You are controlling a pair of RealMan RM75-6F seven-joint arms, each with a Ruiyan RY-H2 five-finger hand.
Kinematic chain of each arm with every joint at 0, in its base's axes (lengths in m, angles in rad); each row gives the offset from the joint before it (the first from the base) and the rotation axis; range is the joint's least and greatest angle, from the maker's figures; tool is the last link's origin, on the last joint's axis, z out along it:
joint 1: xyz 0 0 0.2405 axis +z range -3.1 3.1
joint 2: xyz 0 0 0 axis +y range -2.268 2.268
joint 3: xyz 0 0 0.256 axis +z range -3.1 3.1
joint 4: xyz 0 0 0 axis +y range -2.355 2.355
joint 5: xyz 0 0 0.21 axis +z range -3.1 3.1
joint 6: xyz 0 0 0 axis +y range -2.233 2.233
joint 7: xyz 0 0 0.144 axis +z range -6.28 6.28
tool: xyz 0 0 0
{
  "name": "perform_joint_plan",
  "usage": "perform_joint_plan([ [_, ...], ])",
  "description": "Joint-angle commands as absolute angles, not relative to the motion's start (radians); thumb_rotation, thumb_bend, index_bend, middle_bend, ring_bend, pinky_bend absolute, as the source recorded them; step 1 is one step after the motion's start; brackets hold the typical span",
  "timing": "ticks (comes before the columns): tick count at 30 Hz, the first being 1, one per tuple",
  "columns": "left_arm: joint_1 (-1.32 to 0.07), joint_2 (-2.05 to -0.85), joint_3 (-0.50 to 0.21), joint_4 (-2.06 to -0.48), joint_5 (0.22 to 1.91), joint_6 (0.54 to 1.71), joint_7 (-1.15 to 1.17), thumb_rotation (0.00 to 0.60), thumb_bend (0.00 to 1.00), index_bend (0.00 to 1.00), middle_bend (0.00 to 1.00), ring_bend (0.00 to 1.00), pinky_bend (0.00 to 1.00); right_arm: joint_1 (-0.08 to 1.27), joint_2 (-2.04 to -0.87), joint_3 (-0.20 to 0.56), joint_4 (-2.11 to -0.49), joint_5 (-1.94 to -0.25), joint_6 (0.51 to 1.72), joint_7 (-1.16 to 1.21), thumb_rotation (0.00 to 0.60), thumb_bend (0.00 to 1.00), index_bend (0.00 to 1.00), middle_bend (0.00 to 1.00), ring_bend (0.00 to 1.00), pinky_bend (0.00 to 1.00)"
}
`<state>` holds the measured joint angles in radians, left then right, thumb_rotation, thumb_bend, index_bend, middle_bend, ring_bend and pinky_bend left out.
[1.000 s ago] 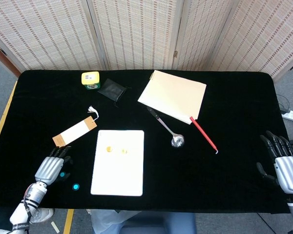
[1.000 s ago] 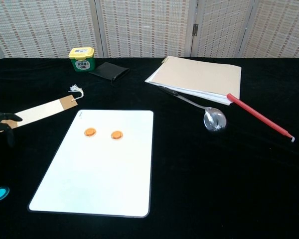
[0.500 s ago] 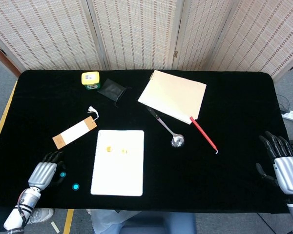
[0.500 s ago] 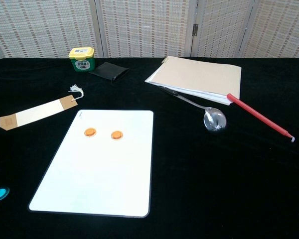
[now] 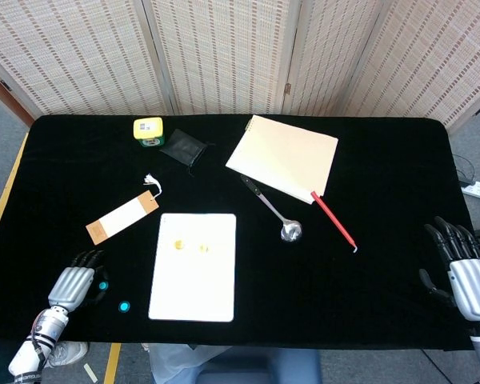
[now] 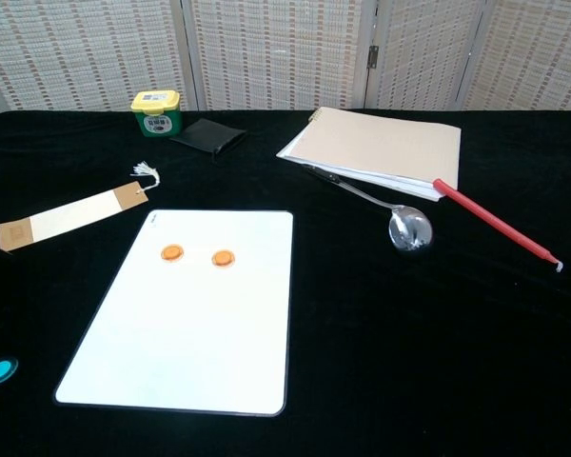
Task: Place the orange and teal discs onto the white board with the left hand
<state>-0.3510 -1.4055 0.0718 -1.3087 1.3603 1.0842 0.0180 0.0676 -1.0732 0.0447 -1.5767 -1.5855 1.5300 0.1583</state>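
While the left hand (image 5: 74,284) sits low at the lower left of the head view, knuckles up and fingers curled downward over the cloth, I cannot tell whether it has anything pinched beneath them. Just right of it lie two teal discs, one (image 5: 103,286) right beside the fingers, the other (image 5: 125,306) a little further right and lower, both on the black table (image 5: 384,264) and both short of the board's left edge. So the teal half of the job looks undone. Moving right, the white board (image 6: 190,362) fills the lower centre of the chest view, and two orange discs (image 6: 172,252) (image 6: 224,257) sit side by side on its upper part: that half looks finished. Further right, spoon (image 6: 408,228), notepad (image 6: 385,143) and red candle (image 6: 495,224) are bystanders in the upper right. At the far lower right of the head view the right hand (image 5: 466,272) hovers at the table edge, fingers spread, holding nothing.
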Motion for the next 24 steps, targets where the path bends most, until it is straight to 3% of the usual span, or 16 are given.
perform_joint_plan([
  [1,-0.350,-1.408,0.070,-1.304,1.361,1.079,0.022,0.600,0.35,0.49,0.10,0.00,0.00,0.067,-1.074,0.045,-1.576,-1.584,1.531,0.160,0.600,0.44,0.03,0.02,0.00,0.00],
  [14,-0.359,-1.403,0.044,-1.315,1.385,1.080,0.026,0.600,0.37,0.54,0.10,0.00,0.00,0.071,-1.074,0.047,-1.578,-1.585,1.529,0.155,0.600,0.44,0.03,0.02,0.00,0.00],
  [24,-0.465,-1.381,-0.017,-1.442,1.434,1.027,0.080,0.600,0.37,0.53,0.10,0.00,0.00,0.063,-1.073,0.046,-1.563,-1.573,1.534,0.171,0.600,0.44,0.03,0.02,0.00,0.00],
])
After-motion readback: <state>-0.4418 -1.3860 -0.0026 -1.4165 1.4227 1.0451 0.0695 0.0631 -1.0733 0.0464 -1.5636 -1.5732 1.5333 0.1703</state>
